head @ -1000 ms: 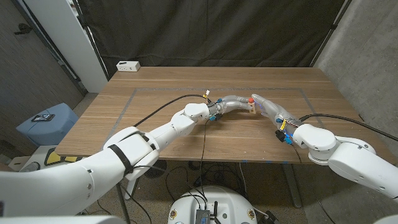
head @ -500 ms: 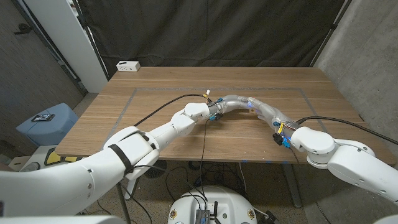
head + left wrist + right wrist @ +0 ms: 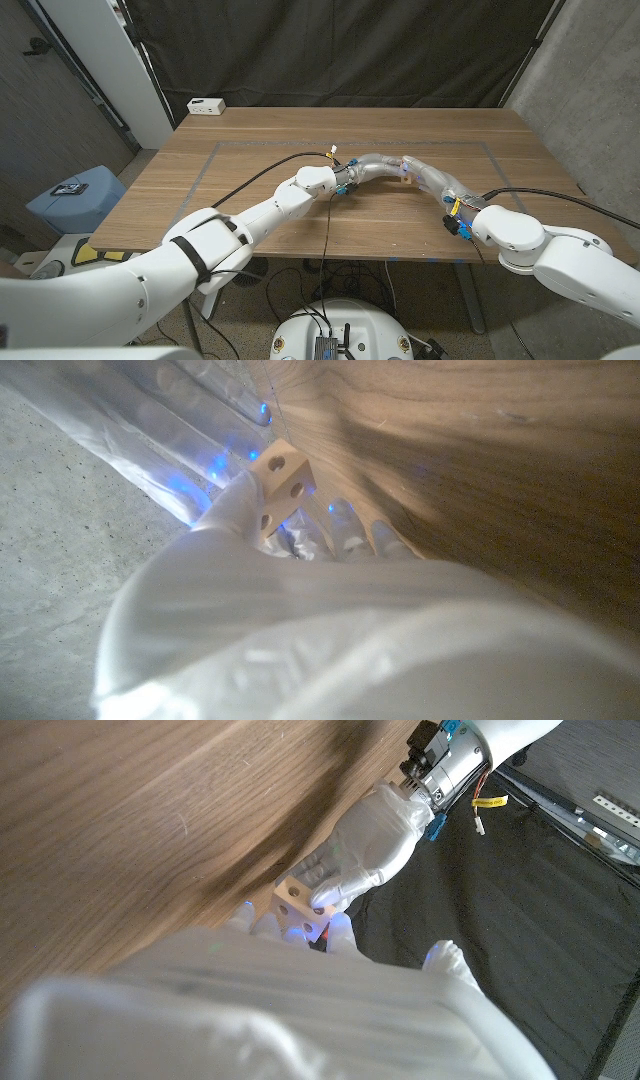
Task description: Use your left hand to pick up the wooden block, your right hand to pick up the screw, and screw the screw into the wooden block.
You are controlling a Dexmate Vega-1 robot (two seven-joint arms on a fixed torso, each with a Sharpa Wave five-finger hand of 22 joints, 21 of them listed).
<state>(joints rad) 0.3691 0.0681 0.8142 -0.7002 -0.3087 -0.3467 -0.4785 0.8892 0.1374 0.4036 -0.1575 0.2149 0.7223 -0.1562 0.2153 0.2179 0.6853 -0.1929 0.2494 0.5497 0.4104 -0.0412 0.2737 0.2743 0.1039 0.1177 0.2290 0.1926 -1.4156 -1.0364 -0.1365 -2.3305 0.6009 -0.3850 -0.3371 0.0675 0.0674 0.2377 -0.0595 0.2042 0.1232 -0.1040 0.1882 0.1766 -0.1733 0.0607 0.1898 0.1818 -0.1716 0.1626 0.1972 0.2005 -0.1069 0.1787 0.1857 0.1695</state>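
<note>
Wooden block (image 3: 404, 176) sits above the middle of the wooden table (image 3: 250, 170), held between the 2 hands where they meet in the head view. It is a small pale cube with round holes in its faces; the left wrist view shows 2 holes on 1 face and 1 on another (image 3: 279, 472).

Left hand (image 3: 372, 167) grips the block. In the right wrist view the left hand (image 3: 365, 845) has its fingers wrapped over the top and side of the block (image 3: 300, 906). The left arm reaches in across the table from the near left corner, with a black cable running along the table to its wrist.

Right hand (image 3: 432, 178) is at the block from the opposite side, fingertips touching or nearly touching it. In the left wrist view its fingers (image 3: 190, 435) lie just beside the cube, blue lights glowing through the translucent covering. Whether this hand is holding anything cannot be told: its own wrist view shows only its back (image 3: 250, 990), and a small dark-red spot just under the block there is too small to identify. The screw cannot be made out in any view.

White box (image 3: 206, 105) lies at the far left corner of the table, well apart from both hands.
</note>
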